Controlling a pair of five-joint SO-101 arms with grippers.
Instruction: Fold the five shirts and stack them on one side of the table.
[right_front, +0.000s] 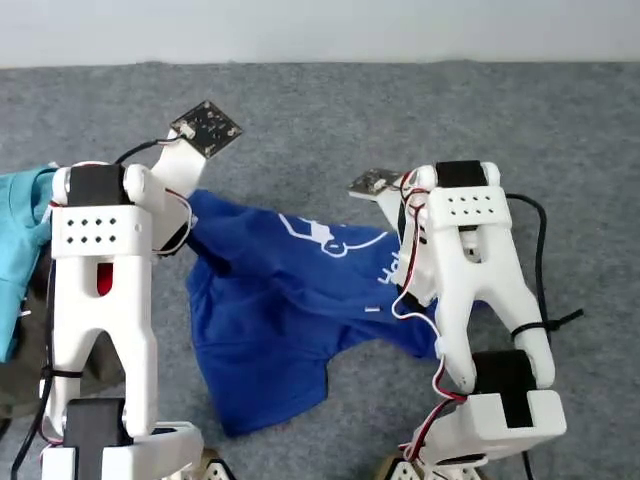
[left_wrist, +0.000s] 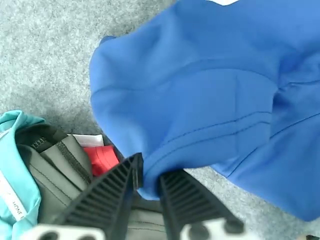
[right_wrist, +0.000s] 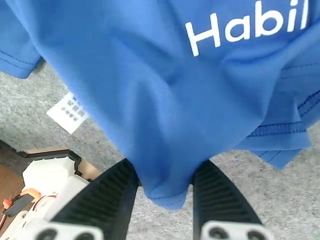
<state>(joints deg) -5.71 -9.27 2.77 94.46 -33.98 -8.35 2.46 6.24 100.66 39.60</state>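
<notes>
The left jaws are clamped on a hemmed edge of the blue shirt (left_wrist: 200, 90) in the left wrist view, and the cloth drapes away from them over the grey tabletop (left_wrist: 45, 50). Beside them lies a pile: a teal shirt (left_wrist: 15, 150), an olive-grey shirt (left_wrist: 55, 170) and a red one (left_wrist: 102, 160) tucked in.

In the right wrist view the right jaws pinch a bunched fold of the same shirt, white lettering facing the camera. A small white label (right_wrist: 70, 112) shows against the tabletop beside the cloth.

From the high view the shirt stretches between both arms, long axis left to right, print side up, one loose end trailing towards the arm bases.
</notes>
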